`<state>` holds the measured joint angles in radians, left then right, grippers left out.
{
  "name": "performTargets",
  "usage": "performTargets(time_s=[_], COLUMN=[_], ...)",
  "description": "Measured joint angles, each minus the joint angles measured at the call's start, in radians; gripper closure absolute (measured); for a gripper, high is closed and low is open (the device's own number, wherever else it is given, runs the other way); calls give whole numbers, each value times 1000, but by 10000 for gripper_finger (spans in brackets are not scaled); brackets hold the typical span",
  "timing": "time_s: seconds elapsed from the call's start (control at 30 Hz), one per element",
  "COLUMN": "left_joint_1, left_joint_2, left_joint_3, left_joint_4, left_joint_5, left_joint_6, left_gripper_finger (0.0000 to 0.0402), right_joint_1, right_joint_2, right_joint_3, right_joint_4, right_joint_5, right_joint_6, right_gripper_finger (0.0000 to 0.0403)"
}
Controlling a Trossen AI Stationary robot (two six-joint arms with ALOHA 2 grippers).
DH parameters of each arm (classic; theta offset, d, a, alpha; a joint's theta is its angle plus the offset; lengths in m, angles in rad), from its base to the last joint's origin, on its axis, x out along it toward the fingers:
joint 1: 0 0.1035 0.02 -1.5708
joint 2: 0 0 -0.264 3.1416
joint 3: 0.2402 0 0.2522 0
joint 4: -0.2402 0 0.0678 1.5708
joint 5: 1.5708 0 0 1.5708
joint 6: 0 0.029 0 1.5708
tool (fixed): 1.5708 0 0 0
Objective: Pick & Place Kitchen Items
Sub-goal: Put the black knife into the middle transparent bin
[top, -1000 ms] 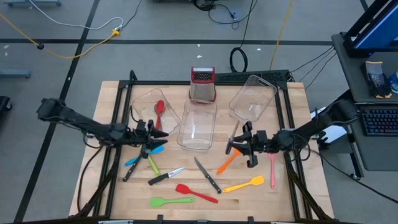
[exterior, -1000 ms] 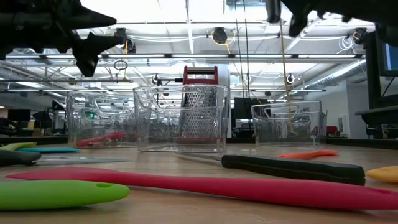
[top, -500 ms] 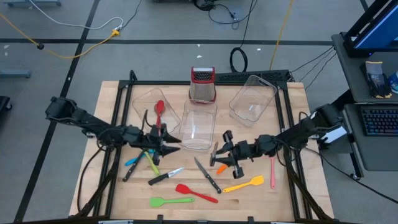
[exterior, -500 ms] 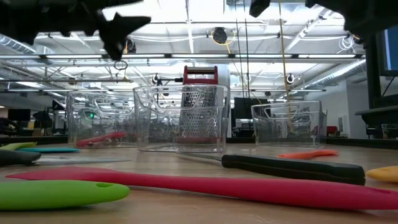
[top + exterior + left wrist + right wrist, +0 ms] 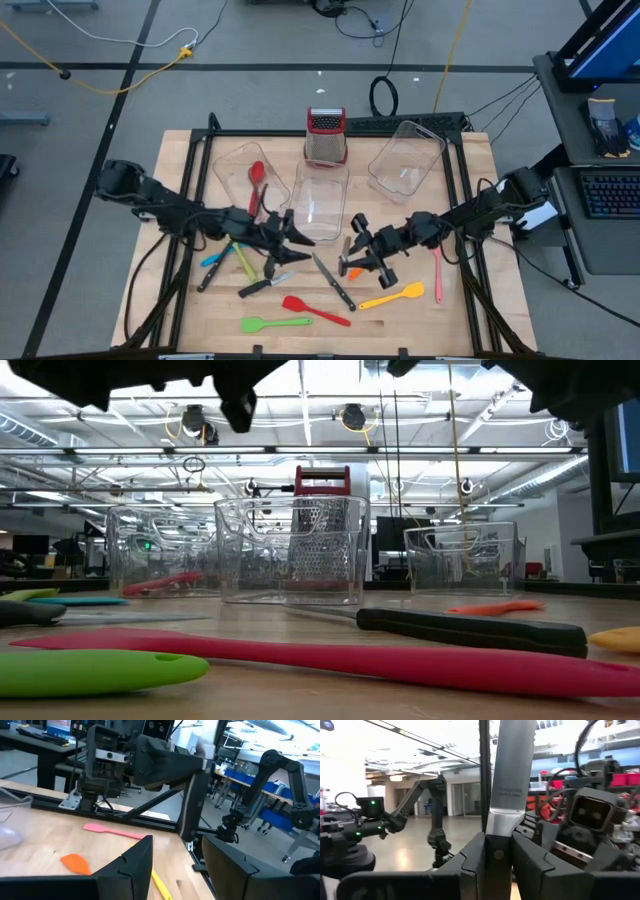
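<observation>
My right gripper point(image 5: 349, 245) hovers over the table's middle, in front of the middle tub point(image 5: 318, 200), shut on a steel knife point(image 5: 512, 770). My left gripper point(image 5: 297, 238) faces it from the left, a short way off, open with nothing between its fingers point(image 5: 131, 865). In the left wrist view the knife point(image 5: 191, 805) stands upright just ahead. Other kitchen items lie on the table: an orange spatula point(image 5: 353, 268), yellow spatula point(image 5: 392, 296), pink spatula point(image 5: 438, 272), red spatula point(image 5: 315, 310), green spatula point(image 5: 275, 323) and two knives point(image 5: 333, 282) point(image 5: 265, 283). My right gripper pinches the knife between its two fingers on the dark handle point(image 5: 495, 862), right where the steel blade begins. The blade rises out of the fingers, across them. The knife is lifted clear of the table.
Three clear tubs stand at the back: the left one point(image 5: 240, 170) with a red spoon point(image 5: 256, 175) in it, the middle one, and the right one point(image 5: 405, 158). A steel grater point(image 5: 325, 135) stands behind them. A blue and a yellow-green utensil point(image 5: 243, 262) lie under my left arm.
My left gripper has gone toward the table's right, from over the blue utensil to the middle, rising a little. My right gripper has carried the knife toward the table's left and tipped upward, mostly early in the second. The two now face each other closely.
</observation>
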<state>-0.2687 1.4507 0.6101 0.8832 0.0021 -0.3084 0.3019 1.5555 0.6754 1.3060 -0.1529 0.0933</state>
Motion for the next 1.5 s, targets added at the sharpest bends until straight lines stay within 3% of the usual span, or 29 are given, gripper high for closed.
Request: performTargets(time_s=[0.3,0.6,0.9,1.5], left_joint_1=[9,12,6,6], left_joint_2=[99,101,101,101], left_joint_3=[112,122,122,167], left_joint_4=[-4,11,56,-5], left_joint_5=[48,159,190,136], left_joint_6=[27,43,49,78], left_gripper_finger=[229,229,229,229], right_joint_1=[8,10,5,26], right_joint_2=[53,54,53,52], right_joint_3=[51,54,71,111], right_joint_4=[13,23,30,-9], right_joint_5=[-64,-85,-85,-87], right_joint_6=[15,22,14,-8], right_gripper_finger=[338,338,338,338])
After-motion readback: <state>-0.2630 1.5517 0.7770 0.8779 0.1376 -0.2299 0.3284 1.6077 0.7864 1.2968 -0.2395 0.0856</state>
